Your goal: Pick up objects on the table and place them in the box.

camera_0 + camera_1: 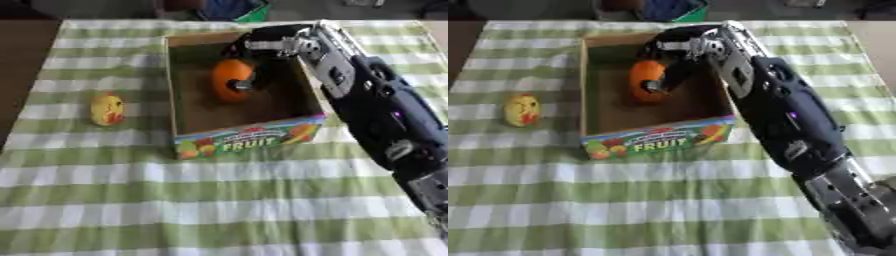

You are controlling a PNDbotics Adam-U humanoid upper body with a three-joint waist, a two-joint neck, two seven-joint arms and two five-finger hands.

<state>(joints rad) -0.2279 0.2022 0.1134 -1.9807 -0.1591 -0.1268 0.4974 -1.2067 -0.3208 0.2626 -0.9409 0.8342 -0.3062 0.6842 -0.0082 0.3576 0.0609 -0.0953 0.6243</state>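
Note:
A cardboard box [254, 140] with "FRUIT" printed on its front wall stands on the green-and-white checked cloth. My right arm reaches in from the right, and my right hand [255, 59] is inside the box, fingers curled round an orange fruit [227, 79] held above the box floor. A yellow ball with red marks [107, 109] lies on the cloth to the left of the box, apart from it. My left hand shows in neither view.
The checked cloth [219, 210] stretches wide in front of the box. A dark strip of bare table [22, 60] runs along the left edge. Blue and green items [236, 10] sit beyond the table's far edge.

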